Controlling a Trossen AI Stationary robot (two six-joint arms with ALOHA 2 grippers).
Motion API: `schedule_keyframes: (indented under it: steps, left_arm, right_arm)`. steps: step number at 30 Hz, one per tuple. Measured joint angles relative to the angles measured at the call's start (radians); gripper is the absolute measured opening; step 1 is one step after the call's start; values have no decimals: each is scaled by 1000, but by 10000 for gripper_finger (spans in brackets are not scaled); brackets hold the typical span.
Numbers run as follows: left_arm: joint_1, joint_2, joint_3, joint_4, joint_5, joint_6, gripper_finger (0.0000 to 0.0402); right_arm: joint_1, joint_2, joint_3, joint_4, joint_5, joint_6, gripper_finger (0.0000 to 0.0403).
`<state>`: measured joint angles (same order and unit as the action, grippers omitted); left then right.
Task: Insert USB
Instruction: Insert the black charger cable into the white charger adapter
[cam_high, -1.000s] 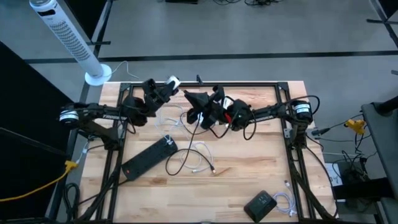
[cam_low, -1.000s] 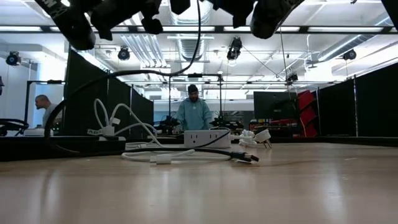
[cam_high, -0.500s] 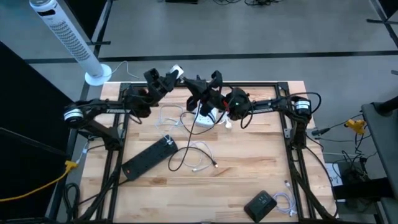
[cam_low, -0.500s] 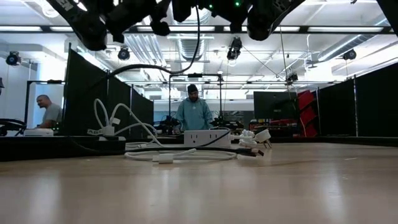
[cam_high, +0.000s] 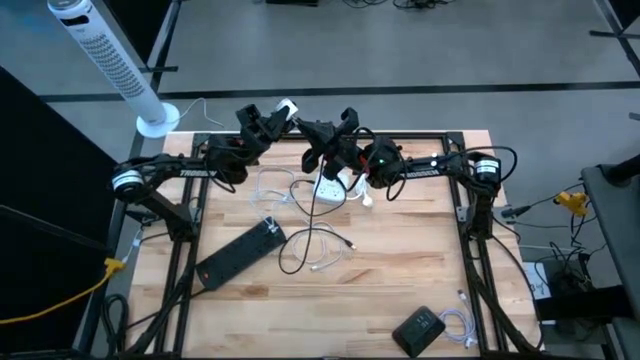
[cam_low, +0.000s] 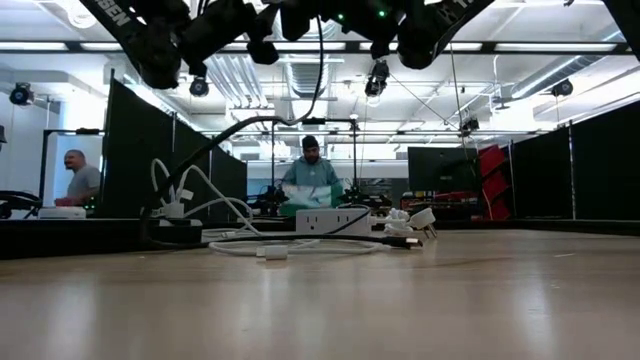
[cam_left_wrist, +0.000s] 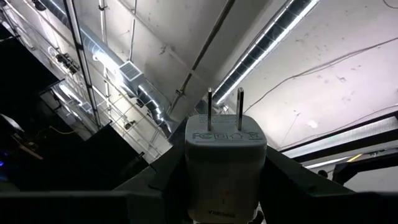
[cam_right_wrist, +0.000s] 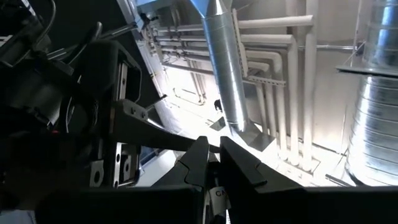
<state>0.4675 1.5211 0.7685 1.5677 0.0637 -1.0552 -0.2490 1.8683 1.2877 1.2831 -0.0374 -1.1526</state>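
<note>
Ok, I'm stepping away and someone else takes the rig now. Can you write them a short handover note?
Left gripper: raised over the table's far edge, shut on the white wall charger, prongs pointing away from the wrist.
Right gripper: raised close beside it, shut on what looks like a cable end; a dark cable hangs from it to the table.
On the table: white power strip, black power strip, loose white cables.
Done: charger and cable end lifted and brought near each other.
Left: the USB insertion; the two parts look not yet joined.
</note>
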Motion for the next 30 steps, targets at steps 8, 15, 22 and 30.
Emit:
schedule_keyframes:
  steps: [8,15,22,30]
  left_arm:
    - [0,0,5,1,-1,-1,143]
    - [-1,0,17,1,6,-1,143]
    - [-2,0,17,2,5,-1,143]
    - [-8,-2,21,3,-22,13,143]
  right_arm:
    - [-7,0,0,-13,11,-10,15]
    - [-11,0,0,-16,22,-10,15]
    - [-12,0,10,-23,22,-10,15]
    - [-17,-2,54,-112,9,-3,15]
